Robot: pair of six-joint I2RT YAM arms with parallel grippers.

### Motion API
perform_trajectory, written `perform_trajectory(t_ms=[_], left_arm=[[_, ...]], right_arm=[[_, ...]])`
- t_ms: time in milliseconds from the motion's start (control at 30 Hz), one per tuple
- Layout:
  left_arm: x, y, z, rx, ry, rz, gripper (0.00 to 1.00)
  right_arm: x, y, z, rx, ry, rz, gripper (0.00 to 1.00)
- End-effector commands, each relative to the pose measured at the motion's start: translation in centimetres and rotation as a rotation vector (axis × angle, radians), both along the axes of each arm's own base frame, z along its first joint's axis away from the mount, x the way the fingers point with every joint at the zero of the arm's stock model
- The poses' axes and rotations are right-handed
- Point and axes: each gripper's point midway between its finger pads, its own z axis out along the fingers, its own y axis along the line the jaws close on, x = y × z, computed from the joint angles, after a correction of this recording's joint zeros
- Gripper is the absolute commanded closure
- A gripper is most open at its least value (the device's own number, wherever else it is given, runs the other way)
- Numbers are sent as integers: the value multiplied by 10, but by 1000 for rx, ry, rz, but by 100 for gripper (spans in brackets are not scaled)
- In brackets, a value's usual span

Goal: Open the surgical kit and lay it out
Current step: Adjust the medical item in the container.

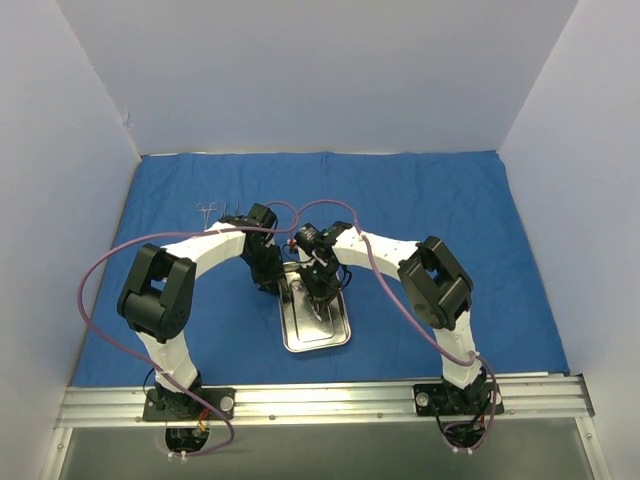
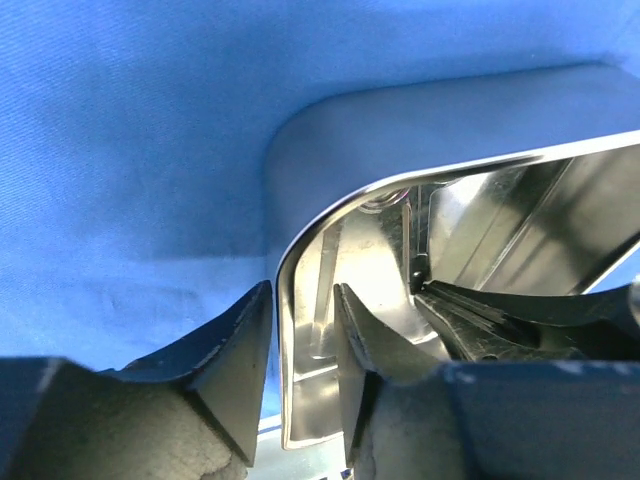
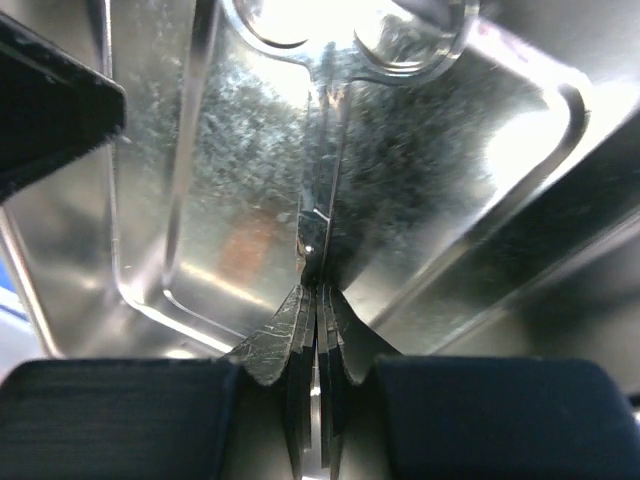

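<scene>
The blue cloth wrap (image 1: 430, 220) lies spread flat over the table. On it, in the middle near the arms, sits the shiny steel tray (image 1: 335, 340). My left gripper (image 1: 277, 283) is at the tray's far-left corner. In the left wrist view it (image 2: 302, 290) stands open astride the tray's rim (image 2: 340, 205), one finger outside and one inside. My right gripper (image 1: 320, 300) reaches down into the tray. Seen from the right wrist, it (image 3: 318, 290) is shut on a thin scissor-like instrument (image 3: 320, 150) whose ring handles point away over the tray floor (image 3: 230, 150).
Another scissor-like instrument (image 1: 207, 211) lies on the cloth at the far left, with a thin one (image 1: 232, 209) beside it. White walls enclose the table on three sides. An aluminium rail (image 1: 320, 400) carrying both arm bases runs along the near edge.
</scene>
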Motion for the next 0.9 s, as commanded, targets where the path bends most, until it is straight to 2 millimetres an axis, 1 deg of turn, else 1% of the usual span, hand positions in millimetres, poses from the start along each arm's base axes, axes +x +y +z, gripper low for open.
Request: perform_trajectory(t_ms=[0,167,200,300,333,467,500,533,633,667,700,767,800,867], left_arm=[[9,-8,22,-63,-66,0,60],[8,-10,29,-80,-79,-10,58],[7,-10,28,-80,-76,-13,58],[6,-11,21,-87,-63,-9,59],[6,-11,20,-87,-61,-12,59],[4,-10,14,-81,-48,-13,65],[4,-10,14,-79,-48,-17,69],[3,-10,13,-79,-44,-19,70],[3,-9,11,-78,-40,-19,78],[2,-10,10,-78,-37,-22,79],[2,-10,11,-79,-38,-21,80],[1,-9,9,-75,-31,-21,81],[1,-10,9,-76,-32,-21,82],[1,-9,10,-76,-33,-24,82]], right_arm=[[-8,5,27,70,32,-47,100],[8,4,44,86,-47,-90,100],[10,3,48,83,-69,-98,98],[7,3,49,74,-78,-78,74],[9,2,48,55,-96,-75,74],[2,6,38,16,-93,-33,71],[-1,10,35,17,-93,-21,71],[-1,14,36,23,-97,-16,71],[-2,27,37,55,-110,-9,89],[-5,31,35,69,-87,-5,97],[-7,35,34,82,-76,-1,100],[-13,36,29,92,-46,-7,100],[-12,38,28,102,-48,-7,100],[-17,34,20,91,-28,-2,100]])
